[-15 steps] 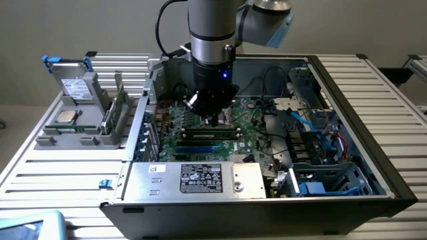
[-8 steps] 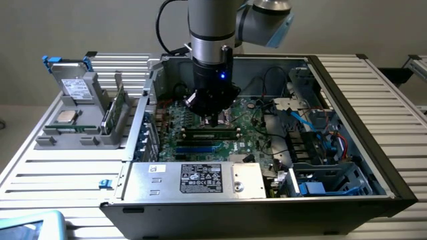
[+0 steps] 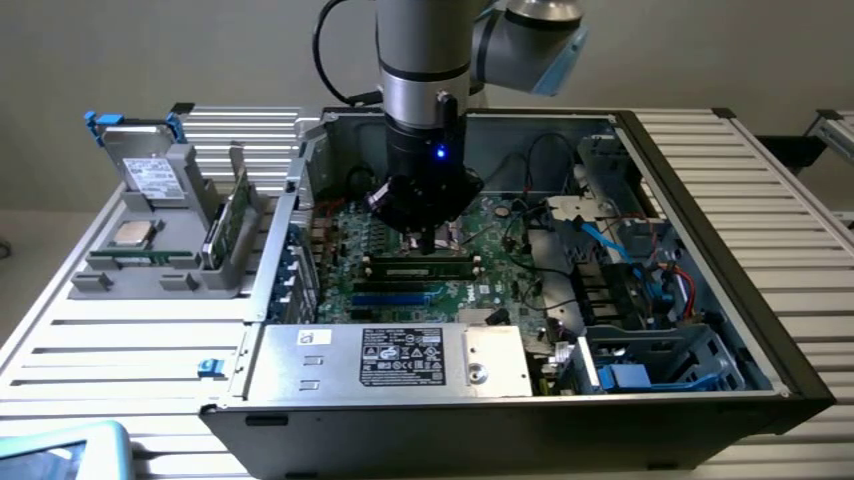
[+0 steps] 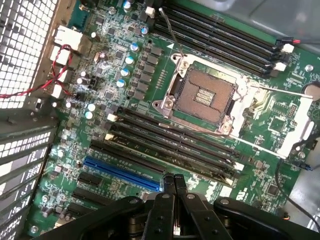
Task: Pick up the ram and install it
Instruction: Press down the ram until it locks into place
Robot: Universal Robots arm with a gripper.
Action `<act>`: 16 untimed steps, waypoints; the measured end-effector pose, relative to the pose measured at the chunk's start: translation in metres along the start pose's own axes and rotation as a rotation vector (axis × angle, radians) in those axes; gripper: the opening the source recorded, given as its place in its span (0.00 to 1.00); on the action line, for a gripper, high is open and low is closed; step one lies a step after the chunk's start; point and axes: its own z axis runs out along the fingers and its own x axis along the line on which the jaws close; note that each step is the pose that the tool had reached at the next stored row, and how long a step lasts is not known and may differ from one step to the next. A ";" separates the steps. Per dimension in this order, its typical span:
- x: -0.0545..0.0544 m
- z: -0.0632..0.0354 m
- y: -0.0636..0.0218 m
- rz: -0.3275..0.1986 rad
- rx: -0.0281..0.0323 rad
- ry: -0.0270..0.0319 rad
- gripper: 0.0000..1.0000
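Note:
My gripper (image 3: pixel 430 240) hangs inside the open computer case, low over the green motherboard (image 3: pixel 514 245). Just in front of its tip, a long green stick with dark chips, the ram (image 3: pixel 422 266), lies along the memory slots. In the wrist view the two black fingers (image 4: pixel 169 192) are pressed together with nothing showing between them, and my gripper (image 4: pixel 175 181) is shut right above the nearest black memory slot (image 4: pixel 150 154). From this angle I cannot separate the ram from that slot. The empty processor socket (image 4: pixel 202 97) lies beyond the slots.
A silver power supply (image 3: pixel 387 358) fills the case's near side, with cables and a drive bay (image 3: pixel 641 300) on the exterior view's right. Outside the case on the left, a grey stand (image 3: pixel 160 250) holds a drive, a silver chip and an upright green board (image 3: pixel 230 225).

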 end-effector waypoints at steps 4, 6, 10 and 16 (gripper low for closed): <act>0.000 0.0000 0.0000 0.062 0.0011 0.0019 0.11; 0.000 0.0000 0.0000 0.095 0.0018 0.0029 0.11; 0.000 0.0000 0.0000 0.159 0.0029 0.0048 0.11; 0.000 0.0000 0.0000 0.254 0.0047 0.0076 0.11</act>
